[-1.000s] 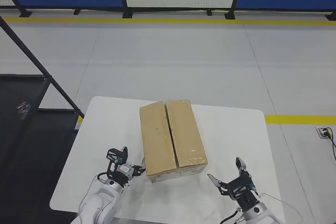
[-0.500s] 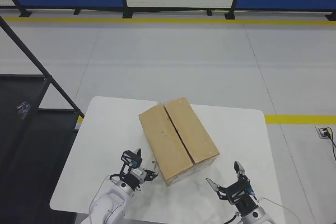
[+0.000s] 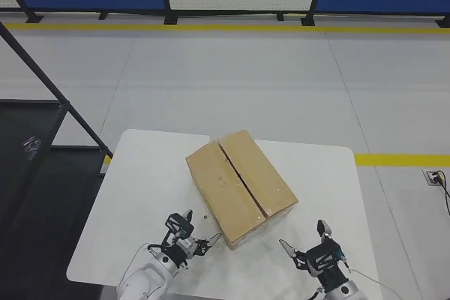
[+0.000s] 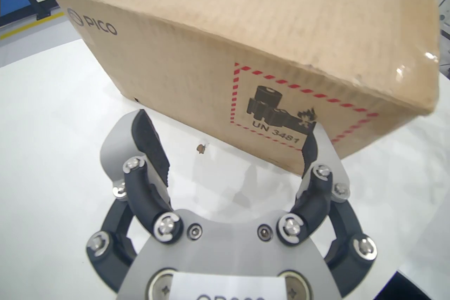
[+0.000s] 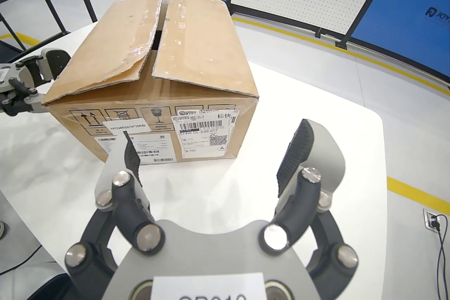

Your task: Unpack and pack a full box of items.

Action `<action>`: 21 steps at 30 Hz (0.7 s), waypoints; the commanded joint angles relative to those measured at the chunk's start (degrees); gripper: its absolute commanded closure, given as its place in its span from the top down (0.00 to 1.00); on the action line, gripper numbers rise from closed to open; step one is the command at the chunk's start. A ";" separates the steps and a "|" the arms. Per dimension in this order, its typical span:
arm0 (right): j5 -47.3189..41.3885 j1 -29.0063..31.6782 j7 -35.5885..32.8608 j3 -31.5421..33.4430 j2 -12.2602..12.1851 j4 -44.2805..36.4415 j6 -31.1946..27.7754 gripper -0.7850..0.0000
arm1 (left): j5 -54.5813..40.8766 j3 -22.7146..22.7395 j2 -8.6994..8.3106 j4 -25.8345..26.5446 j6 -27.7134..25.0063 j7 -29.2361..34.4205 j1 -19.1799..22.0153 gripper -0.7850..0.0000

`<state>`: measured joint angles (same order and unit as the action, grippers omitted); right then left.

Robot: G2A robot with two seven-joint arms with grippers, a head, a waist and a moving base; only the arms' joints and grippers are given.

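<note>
A brown cardboard box [image 3: 240, 185] stands on the white table [image 3: 142, 187], turned at an angle, its two top flaps down with a seam between them. In the right wrist view one flap of the box [image 5: 154, 62] is lifted slightly at the near end. My left gripper [image 3: 197, 238] is open at the box's near left corner; in its own view the left gripper [image 4: 228, 136] has one fingertip right against the box's [image 4: 246, 44] long side wall. My right gripper [image 3: 306, 241] is open near the table's front edge, a short way from the labelled end wall, with the right gripper [image 5: 218, 153] holding nothing.
A tiny brown scrap [image 4: 201, 148] lies on the table beside the box. A dark metal rack [image 3: 30, 112] stands off the table's left side. White room lies left and right of the box. A wall socket [image 3: 433, 177] and cable are on the floor at right.
The box has rotated counterclockwise on the table, its near end swinging right. My left gripper moved right and nearer along the front, following that corner. The right gripper shifted slightly.
</note>
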<state>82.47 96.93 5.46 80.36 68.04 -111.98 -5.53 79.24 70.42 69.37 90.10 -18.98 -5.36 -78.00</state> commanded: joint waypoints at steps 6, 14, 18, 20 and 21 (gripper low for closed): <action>-0.71 0.63 0.95 1.14 0.00 -0.17 -0.41 1.00 | -0.29 -0.08 -0.09 0.35 -1.76 -1.90 -0.51 1.00; -2.00 2.46 2.55 3.09 -0.01 -0.07 -0.20 1.00 | -0.58 -4.26 0.94 -2.15 0.08 -2.22 2.91 1.00; -3.19 3.37 3.29 4.01 -0.02 0.01 -0.85 1.00 | -0.70 -6.04 1.42 -3.39 0.44 -2.27 4.42 1.00; -3.49 3.70 3.58 4.31 -0.02 0.10 -1.04 1.00 | -0.79 -6.93 1.65 -3.80 0.42 -2.11 5.13 1.00; -3.63 3.82 3.69 4.44 -0.01 0.13 -1.04 1.00 | -0.82 -7.33 1.77 -3.99 0.57 -2.01 5.48 1.00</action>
<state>78.98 100.64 9.05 84.68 68.03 -111.88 -6.57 78.46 63.54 71.02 86.30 -18.52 -7.49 -72.88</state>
